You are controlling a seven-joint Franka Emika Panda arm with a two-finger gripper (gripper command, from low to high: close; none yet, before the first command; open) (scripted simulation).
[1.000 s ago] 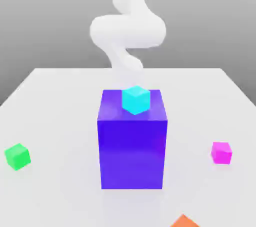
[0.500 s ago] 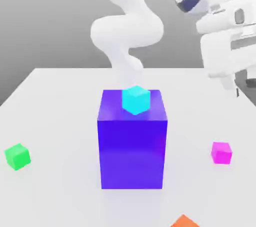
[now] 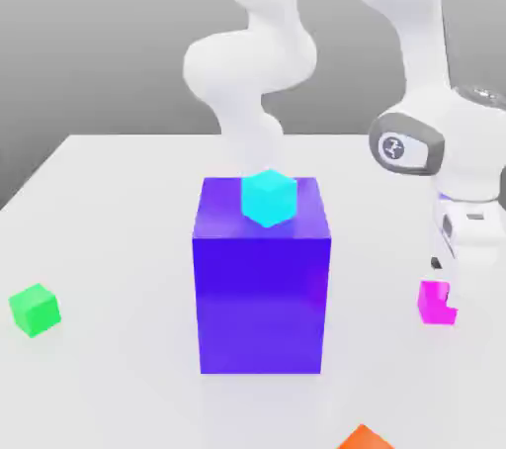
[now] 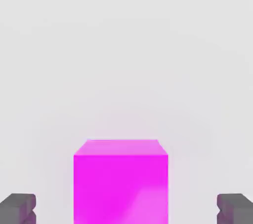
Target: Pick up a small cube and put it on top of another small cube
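Your jaws stand released, fingertips (image 4: 19,207) flanking the small bright magenta-pink cube (image 4: 121,181) resting on the white tabletop (image 3: 119,239). Keep it centred between them, then clench squarely on its side faces.

A pale grey table (image 3: 119,200) carries a big purple-blue block (image 3: 261,289) at centre, a green cube (image 3: 35,310) lower left, a magenta cube (image 3: 432,302) lower right, and an orange cube (image 3: 364,438) at the bottom edge.

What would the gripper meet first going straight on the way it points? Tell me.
Most likely the magenta cube: the hand view shows it centred between the open gripper fingers, with gaps on both sides. How far off it is stays unclear.
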